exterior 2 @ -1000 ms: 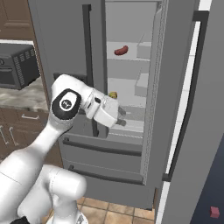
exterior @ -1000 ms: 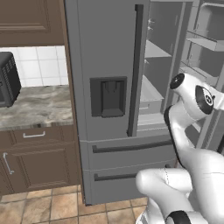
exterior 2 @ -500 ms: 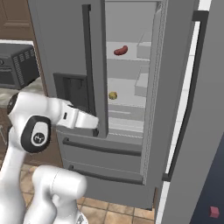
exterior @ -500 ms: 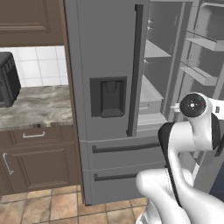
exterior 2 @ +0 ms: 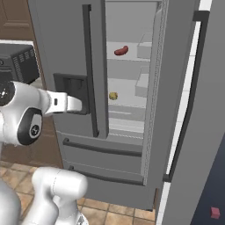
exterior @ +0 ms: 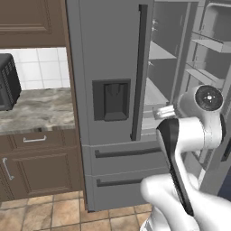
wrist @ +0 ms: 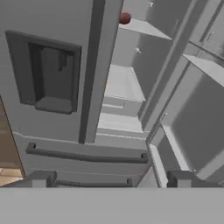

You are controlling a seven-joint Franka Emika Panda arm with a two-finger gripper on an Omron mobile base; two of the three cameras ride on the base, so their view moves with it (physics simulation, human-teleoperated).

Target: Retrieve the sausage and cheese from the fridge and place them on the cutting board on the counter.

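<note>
**Fridge stands open, sausage and cheese on its shelves**

The grey fridge [exterior 2: 66,52] fills the centre of the right base view, its right door [exterior 2: 193,132] swung wide and its left door shut, a long dark bar handle [exterior 2: 90,66] running down it beside the dark dispenser recess [exterior: 111,99]. On an upper shelf, in the upper middle of that frame, lies the sausage [exterior 2: 121,51], a small reddish-brown link, slightly curved with rounded ends. One shelf lower, near the frame's centre, sits the cheese [exterior 2: 113,96], a small pale yellow chunk, shorter than the sausage. In the hand view the sausage [wrist: 125,18] shows as a red-brown spot at the top, just past the edge of the shut door. The gripper [wrist: 111,179] hangs in front of the fridge with its jaws spread wide and nothing between them, its two dark fingertips [wrist: 40,179] at the bottom of the hand view, well apart. At the left of the left base view, the marbled counter [exterior: 36,110] runs above brown drawers [exterior: 34,140], with a dark appliance [exterior: 8,81] on it.
</note>
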